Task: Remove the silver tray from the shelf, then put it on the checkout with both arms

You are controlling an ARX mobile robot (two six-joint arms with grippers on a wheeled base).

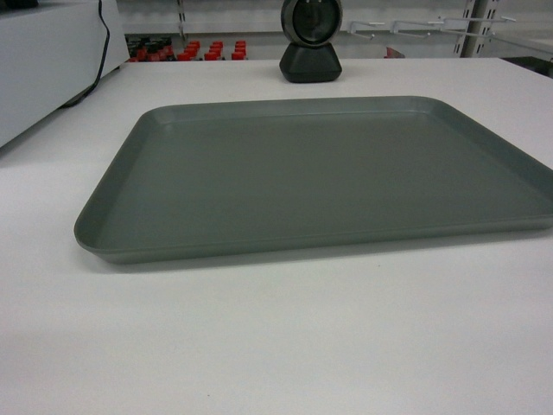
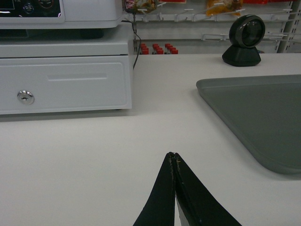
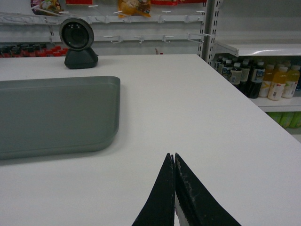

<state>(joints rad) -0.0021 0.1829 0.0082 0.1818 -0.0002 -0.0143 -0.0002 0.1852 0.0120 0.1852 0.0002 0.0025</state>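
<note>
1. Head view: close, looking forward and slanting down over the flat grey-silver rectangular tray (image 1: 320, 173) on the smooth white bench (image 1: 259, 346).
2. Left wrist view: low above the bench, left of the tray (image 2: 263, 117), facing forward.
3. Right wrist view: low, right of the tray (image 3: 56, 113).
4. Shared by all: the black round-headed scanner (image 1: 311, 39) (image 2: 244, 40) (image 3: 79, 42) behind the tray.

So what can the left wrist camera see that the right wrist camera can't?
Only the left wrist view shows the white cash drawer with its round lock, the register on top, a black cable, and the shut left gripper. Only the right wrist view shows the shelf of drink bottles and the shut right gripper. Both show the tray lying flat on the white checkout, and the black scanner behind it.
</note>
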